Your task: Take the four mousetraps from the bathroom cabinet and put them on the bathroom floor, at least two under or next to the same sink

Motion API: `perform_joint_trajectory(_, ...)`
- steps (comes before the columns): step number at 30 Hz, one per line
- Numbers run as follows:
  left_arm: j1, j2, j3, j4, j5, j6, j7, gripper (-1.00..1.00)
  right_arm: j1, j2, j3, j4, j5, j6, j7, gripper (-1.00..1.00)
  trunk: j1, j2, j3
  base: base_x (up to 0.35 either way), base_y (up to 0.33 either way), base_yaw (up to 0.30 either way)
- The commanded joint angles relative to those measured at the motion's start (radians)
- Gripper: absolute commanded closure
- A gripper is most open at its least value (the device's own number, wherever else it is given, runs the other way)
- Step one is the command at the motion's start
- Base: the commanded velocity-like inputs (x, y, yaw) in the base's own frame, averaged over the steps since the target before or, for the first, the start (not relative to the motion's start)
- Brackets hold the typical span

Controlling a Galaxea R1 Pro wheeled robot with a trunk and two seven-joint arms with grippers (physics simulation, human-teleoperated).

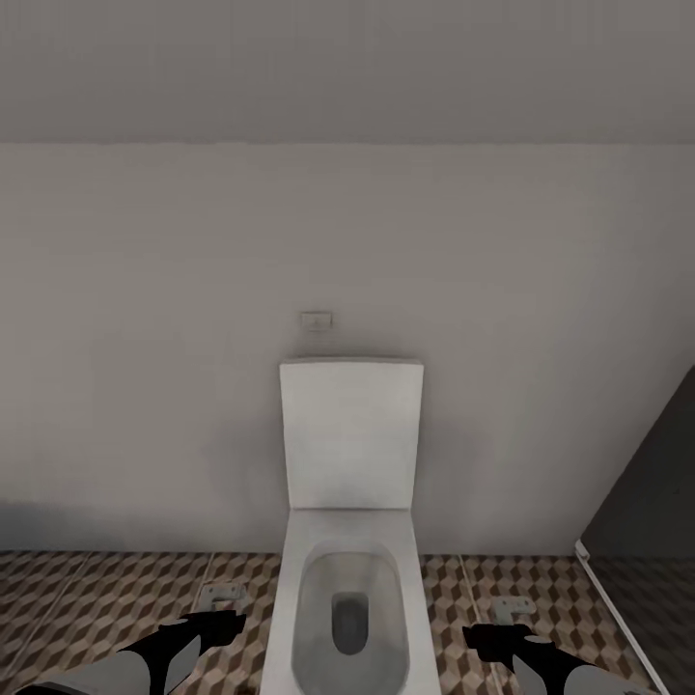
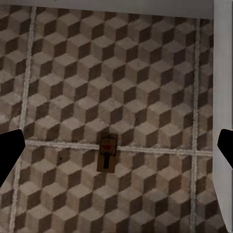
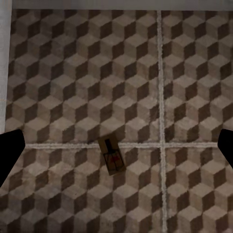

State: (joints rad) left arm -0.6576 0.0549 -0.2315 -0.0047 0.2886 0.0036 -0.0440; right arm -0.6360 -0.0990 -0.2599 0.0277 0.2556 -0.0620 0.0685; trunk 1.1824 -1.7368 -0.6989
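Note:
One mousetrap (image 2: 107,152), a small brown slab with a red spot, lies flat on the cube-patterned bathroom floor (image 2: 73,73) across a grout line, beneath my left gripper (image 1: 210,629). That gripper is open, its black fingers (image 2: 10,150) wide apart and empty. A second mousetrap (image 3: 111,156) lies slightly askew on the floor (image 3: 73,73) under my right gripper (image 1: 490,641), also open with spread fingers (image 3: 9,153). In the head view parts of my grippers show as small pale shapes on either side of the toilet. The cabinet and the sink are out of view.
A white toilet (image 1: 350,541) with its lid up stands against the pale wall (image 1: 193,386), between my two arms. A dark panel (image 1: 649,492) with a white lower edge rises at the right. Patterned floor (image 1: 97,598) stretches to the left.

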Motion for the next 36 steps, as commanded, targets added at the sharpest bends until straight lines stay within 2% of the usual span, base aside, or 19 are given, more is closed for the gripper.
perform_joint_trajectory(1,0.0,0.0,-0.008,0.0,0.011,0.0,-0.004,-1.0,-0.001,-0.001,-0.009,0.003,0.008,-0.006,0.002,-1.0,-0.004,0.007,0.002,0.0,0.0,0.0)
perform_joint_trajectory(36,0.0,0.0,-0.008,0.0,0.011,0.0,-0.004,-1.0,-0.001,-0.001,-0.009,0.003,0.011,-0.006,0.002,-1.0,-0.138,0.252,0.112,0.0,0.0,0.0)
